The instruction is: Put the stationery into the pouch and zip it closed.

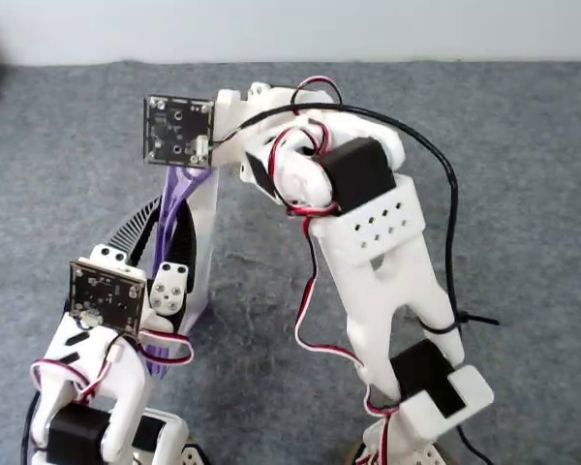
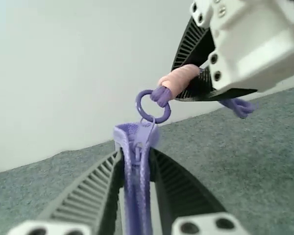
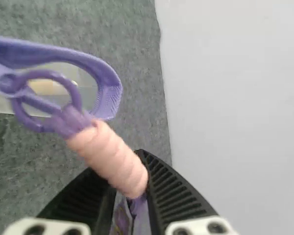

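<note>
Two robot arms hold a pouch (image 1: pixel 198 237) on edge between them over a grey, felt-like worktop (image 1: pixel 523 174); whether it touches the surface cannot be told. The pouch has clear plastic sides trimmed in woven purple fabric. In the right wrist view a pale tan shape (image 3: pixel 41 87) shows through the clear side, too blurred to name.

The left gripper (image 2: pixel 137 156) is clamped on the purple zipper edge at the pouch's end, its black ribbed fingers (image 2: pixel 88 196) pressed against the fabric from both sides. Just beyond that edge, a round purple ring (image 2: pixel 152 105) joins the zipper to a pink, cylindrical pull tab (image 3: pixel 108 156) that looks wound in bands. The right gripper (image 3: pixel 122 169) pinches the far end of that tab tightly between its own ribbed fingers (image 3: pixel 166 191), with the ring and the pouch's rounded purple corner in front of it. A plain white wall (image 2: pixel 63 63) stands behind the worktop.
</note>
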You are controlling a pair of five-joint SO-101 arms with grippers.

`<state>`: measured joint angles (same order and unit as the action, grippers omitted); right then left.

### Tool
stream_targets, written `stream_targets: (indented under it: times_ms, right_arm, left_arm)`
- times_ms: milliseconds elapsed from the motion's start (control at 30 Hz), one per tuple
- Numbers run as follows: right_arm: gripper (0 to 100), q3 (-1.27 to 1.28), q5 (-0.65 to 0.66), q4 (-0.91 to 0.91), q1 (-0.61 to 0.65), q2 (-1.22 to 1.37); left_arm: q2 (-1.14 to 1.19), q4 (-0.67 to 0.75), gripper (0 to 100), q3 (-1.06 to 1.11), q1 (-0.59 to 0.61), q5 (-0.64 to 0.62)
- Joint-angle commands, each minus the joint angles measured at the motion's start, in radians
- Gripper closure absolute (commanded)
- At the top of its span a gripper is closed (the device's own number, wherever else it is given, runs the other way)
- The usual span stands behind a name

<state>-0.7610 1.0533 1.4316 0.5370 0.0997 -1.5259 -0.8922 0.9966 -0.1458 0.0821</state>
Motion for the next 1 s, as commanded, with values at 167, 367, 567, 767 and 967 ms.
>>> stream_targets:
  times_ms: [167, 367, 567, 767, 967]
  right_arm:
    - [99.1, -0.017, -0.011, -0.15, -0.094, 0.077]
    - [99.1, -0.017, -0.011, -0.262, -0.107, 0.117]
    - [99.1, -0.017, -0.011, -0.361, -0.117, 0.12]
    - [99.1, -0.017, -0.008, -0.418, -0.147, 0.119]
    - [99.1, -0.018, -0.012, -0.455, -0.145, 0.101]
  left_arm:
    - [-0.012, 0.0, 99, -0.107, 0.014, -0.015]
    - [-0.012, -0.002, 99, -0.113, 0.012, -0.023]
    - [-0.012, -0.002, 99, -0.107, 0.011, -0.017]
    - [-0.012, -0.003, 99, -0.104, 0.008, -0.009]
    - [-0.012, -0.064, 99, -0.102, 0.008, 0.032]
